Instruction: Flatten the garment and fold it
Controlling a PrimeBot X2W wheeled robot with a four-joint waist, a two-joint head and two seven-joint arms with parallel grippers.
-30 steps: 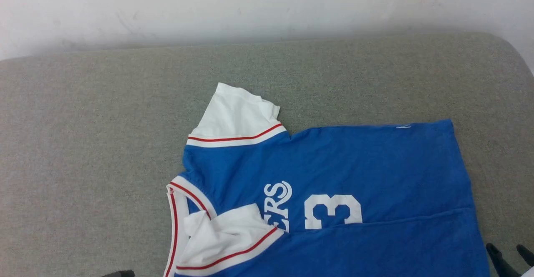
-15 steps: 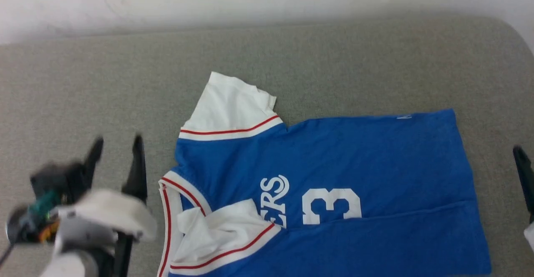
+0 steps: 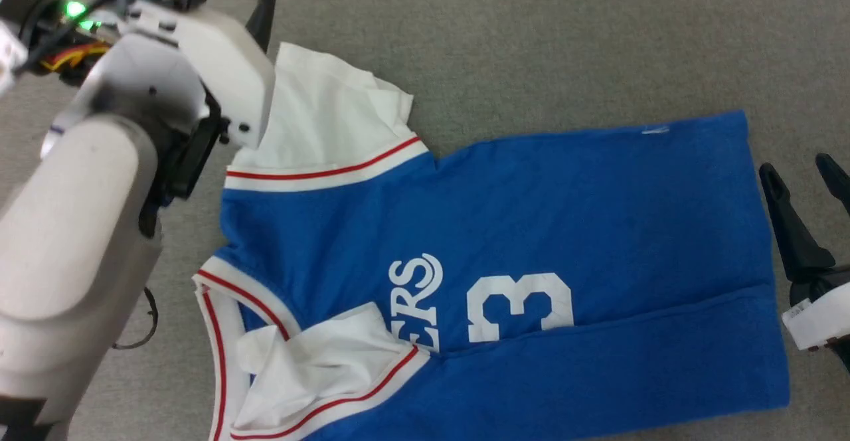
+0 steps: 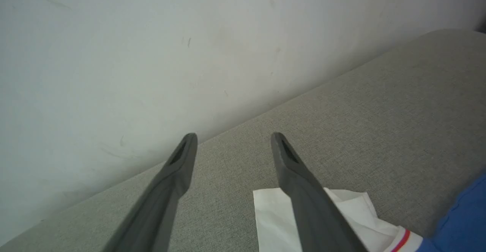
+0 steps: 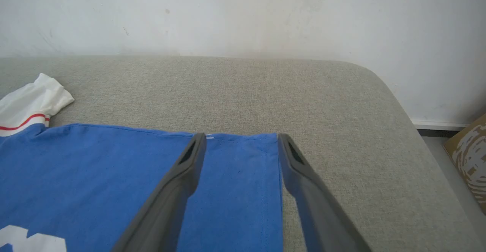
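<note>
The garment (image 3: 564, 215) is lying front-up across the grey cushion (image 3: 531, 36), with its neck toward the robot's left. Its near long edge and near sleeve (image 3: 319, 368) are already lying folded in over the lettering.

The left gripper (image 4: 234, 136) is hovering spread and empty, with one finger over the far sleeve (image 3: 325, 109). The right gripper (image 3: 797, 169) is hanging spread and empty just beside the hem, sighting along the far hem corner (image 5: 265, 142). Judging by this, both are lining up to take the far edge and bring it over toward the near fold.

To do it well, each should be pinching through both layers of cloth. The left should be gripping where the sleeve is meeting the blue shoulder, not at the loose white tip. The two should be lifting and travelling together, so the fold line is running straight. The sleeve's crumpled end is probably going to need smoothing.
</note>
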